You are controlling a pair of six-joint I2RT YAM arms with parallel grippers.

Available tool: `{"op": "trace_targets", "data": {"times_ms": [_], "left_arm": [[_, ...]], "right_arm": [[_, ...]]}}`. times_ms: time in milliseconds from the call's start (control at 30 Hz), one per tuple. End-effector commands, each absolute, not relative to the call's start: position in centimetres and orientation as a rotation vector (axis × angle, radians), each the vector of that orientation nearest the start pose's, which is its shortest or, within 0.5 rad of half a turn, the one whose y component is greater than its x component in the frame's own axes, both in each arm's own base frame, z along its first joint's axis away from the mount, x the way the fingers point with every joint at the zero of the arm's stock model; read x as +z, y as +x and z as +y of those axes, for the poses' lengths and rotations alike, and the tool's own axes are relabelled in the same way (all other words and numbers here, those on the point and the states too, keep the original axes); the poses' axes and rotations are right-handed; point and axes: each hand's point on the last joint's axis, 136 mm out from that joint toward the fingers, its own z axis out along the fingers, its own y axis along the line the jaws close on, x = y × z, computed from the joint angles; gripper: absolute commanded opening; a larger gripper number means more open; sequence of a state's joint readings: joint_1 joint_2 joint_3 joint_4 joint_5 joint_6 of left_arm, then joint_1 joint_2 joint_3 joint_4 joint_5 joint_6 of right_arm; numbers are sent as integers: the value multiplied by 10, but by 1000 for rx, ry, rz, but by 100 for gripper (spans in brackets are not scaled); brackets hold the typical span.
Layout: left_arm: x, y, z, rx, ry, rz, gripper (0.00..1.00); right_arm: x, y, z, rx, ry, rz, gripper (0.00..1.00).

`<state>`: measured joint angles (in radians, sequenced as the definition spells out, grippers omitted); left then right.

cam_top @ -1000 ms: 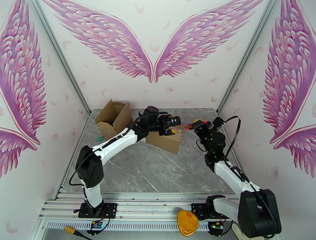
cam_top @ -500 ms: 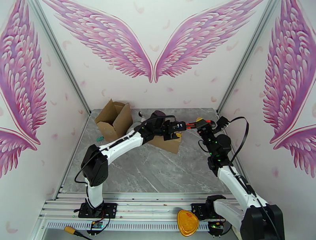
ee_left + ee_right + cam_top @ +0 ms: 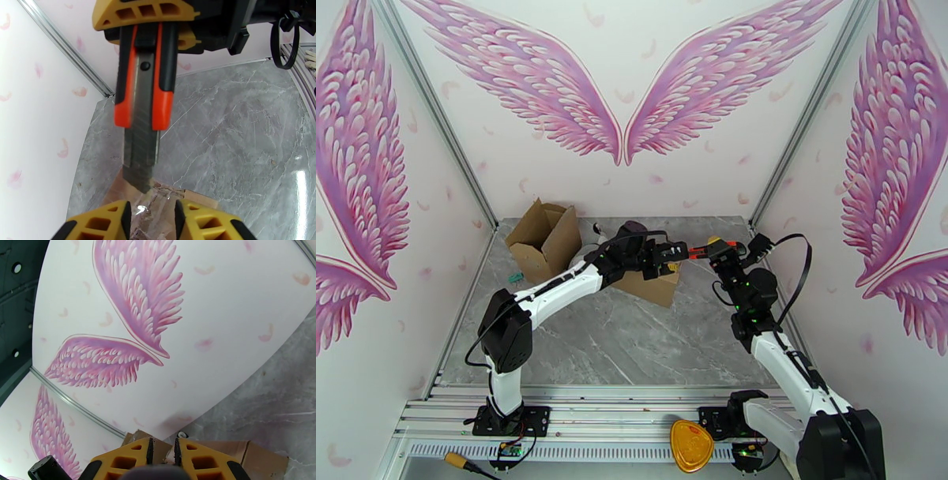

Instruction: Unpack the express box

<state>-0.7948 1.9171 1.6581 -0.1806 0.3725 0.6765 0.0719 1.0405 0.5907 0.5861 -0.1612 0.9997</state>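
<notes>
Movement on the left: over the past second the left gripper [image 3: 677, 254] has come up off the taped box [image 3: 654, 287] to meet the knife [image 3: 698, 253]. Its fingers are apart with nothing between them. The right gripper [image 3: 713, 251] (lifted a touch as well) pinches the knife's handle, blade out. The taped box sits shut on the grey table [image 3: 632, 339]. The open box [image 3: 545, 235] stands back left, contents hidden from here.

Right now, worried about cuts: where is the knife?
Top view, right of centre: the knife is in the right end effector, just over the closed box.
</notes>
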Motion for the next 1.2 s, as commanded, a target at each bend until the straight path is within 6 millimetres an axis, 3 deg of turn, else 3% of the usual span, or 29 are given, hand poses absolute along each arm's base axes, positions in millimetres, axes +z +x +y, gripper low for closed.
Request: {"op": "trace_targets", "data": {"times_ms": [0,733,1167], "left_arm": [[267,351,-459,-455,1524,1275,33],[262,343,-462,-416,1579,1244,13],[256,333,-459,-420,1609,1243,3]], "right_arm": [[332,371,54,1004,547,1387,0],[330,373,59,1006,567,1403,0],[323,375,45,960,664,1391,0]]}}
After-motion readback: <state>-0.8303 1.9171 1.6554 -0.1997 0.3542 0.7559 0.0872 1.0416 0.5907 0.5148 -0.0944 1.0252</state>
